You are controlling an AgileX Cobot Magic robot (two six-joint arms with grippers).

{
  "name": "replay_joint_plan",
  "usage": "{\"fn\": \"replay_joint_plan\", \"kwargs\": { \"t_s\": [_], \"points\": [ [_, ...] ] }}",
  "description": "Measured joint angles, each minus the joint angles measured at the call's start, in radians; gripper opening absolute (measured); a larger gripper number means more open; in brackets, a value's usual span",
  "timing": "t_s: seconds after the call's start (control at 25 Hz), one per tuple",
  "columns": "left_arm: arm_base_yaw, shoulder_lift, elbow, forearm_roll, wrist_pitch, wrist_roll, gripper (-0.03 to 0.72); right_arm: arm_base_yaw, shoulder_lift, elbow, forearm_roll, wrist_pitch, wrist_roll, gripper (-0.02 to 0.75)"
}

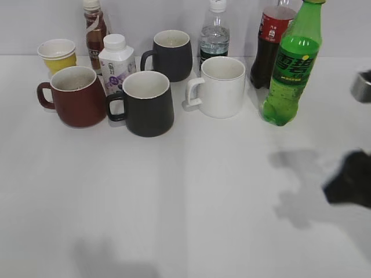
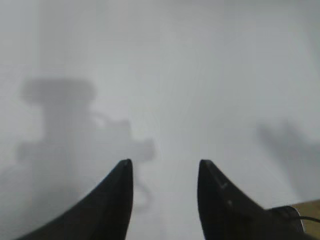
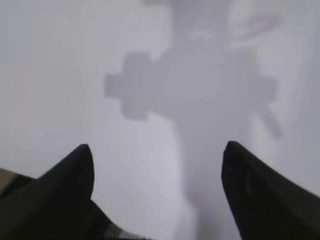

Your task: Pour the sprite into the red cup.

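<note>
The sprite [image 1: 293, 66] is a tall green bottle standing upright at the back right of the exterior view, beside a dark cola bottle. The red cup [image 1: 74, 95] stands at the back left, handle to the left, off-white inside. My right gripper [image 1: 349, 184] is a dark blurred shape at the right edge, in front of and below the sprite, apart from it. In the right wrist view its jaws [image 3: 157, 162] are open over bare white table. My left gripper [image 2: 165, 167] is open and empty over white table; it does not show in the exterior view.
A yellow paper cup [image 1: 57, 54], a brown bottle [image 1: 94, 29], a small white bottle [image 1: 116, 63], two black mugs [image 1: 148, 104] [image 1: 171, 55], a white mug [image 1: 220, 87], a clear water bottle [image 1: 215, 35] and the cola bottle [image 1: 271, 43] stand along the back. White tabletop [image 1: 174, 202] spreads in front.
</note>
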Motion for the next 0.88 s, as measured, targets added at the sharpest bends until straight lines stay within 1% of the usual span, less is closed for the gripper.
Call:
{"fn": "replay_joint_plan", "kwargs": {
  "t_s": [0.12, 0.28, 0.4, 0.6, 0.76, 0.88],
  "points": [
    [-0.013, -0.077, 0.021, 0.0, 0.006, 0.029, 0.334, 0.0, -0.119, 0.0, -0.05, 0.155, 0.032, 0.594],
    [-0.016, -0.155, 0.115, 0.0, 0.026, 0.046, 0.334, 0.0, -0.298, 0.001, -0.114, 0.275, 0.08, 0.594],
    [-0.017, -0.228, 0.148, 0.009, 0.045, 0.049, 0.334, 0.0, -0.464, 0.003, -0.146, 0.342, 0.092, 0.594],
    [-0.017, -0.335, 0.151, 0.022, 0.043, 0.075, 0.333, 0.0, -0.725, 0.032, -0.213, 0.369, 0.118, 0.593],
    [-0.017, -0.367, 0.172, 0.022, -0.037, 0.083, 0.333, 0.0, -0.904, 0.084, -0.275, 0.372, 0.127, 0.592],
    [-0.017, -0.367, 0.201, 0.021, -0.093, 0.087, 0.333, 0.0, -0.997, 0.151, -0.288, 0.343, 0.128, 0.592]
  ]
}}
